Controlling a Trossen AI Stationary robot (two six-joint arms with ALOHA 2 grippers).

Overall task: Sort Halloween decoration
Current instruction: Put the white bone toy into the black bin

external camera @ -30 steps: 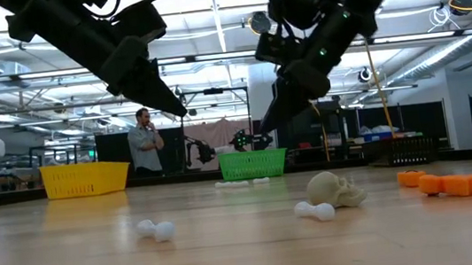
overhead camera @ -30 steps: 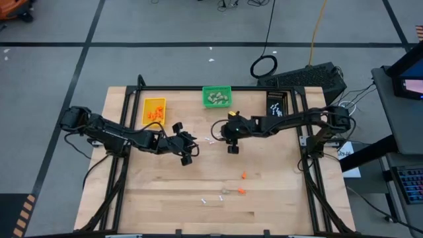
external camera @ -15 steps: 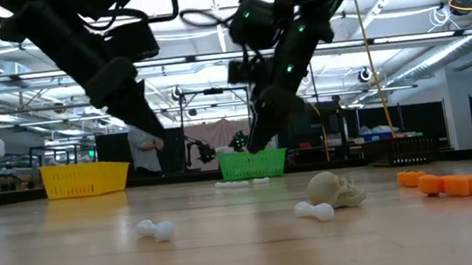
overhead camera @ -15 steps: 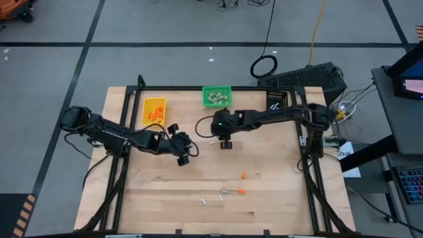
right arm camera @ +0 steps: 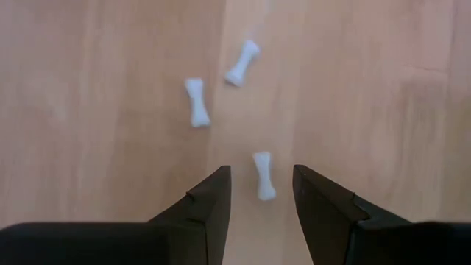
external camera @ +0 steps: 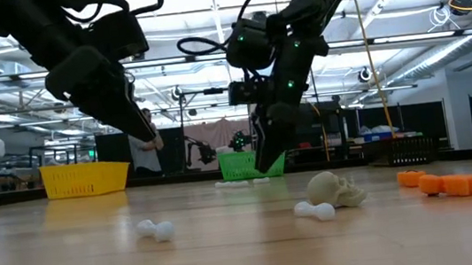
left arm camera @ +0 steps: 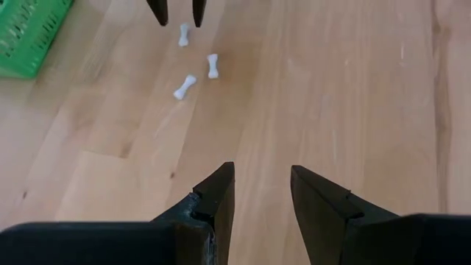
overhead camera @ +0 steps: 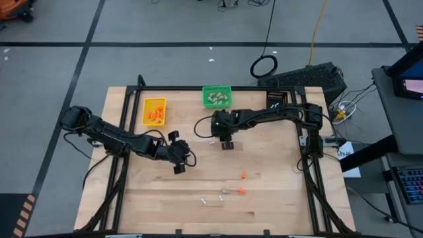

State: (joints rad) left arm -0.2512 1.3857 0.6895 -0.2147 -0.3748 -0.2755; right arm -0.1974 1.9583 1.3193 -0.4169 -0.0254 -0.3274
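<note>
Wooden table (overhead camera: pixel 165 205): right end effector (right arm camera: pixel 259 193) spread over white bone (right arm camera: pixel 263 175); left end effector (left arm camera: pixel 260 193) spread, empty.

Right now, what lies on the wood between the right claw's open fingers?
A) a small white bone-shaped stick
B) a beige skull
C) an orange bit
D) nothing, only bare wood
A. In the right wrist view one white bone-shaped stick lies on the table in the gap of the open right claw, with two more sticks farther ahead; nothing is gripped.
</note>
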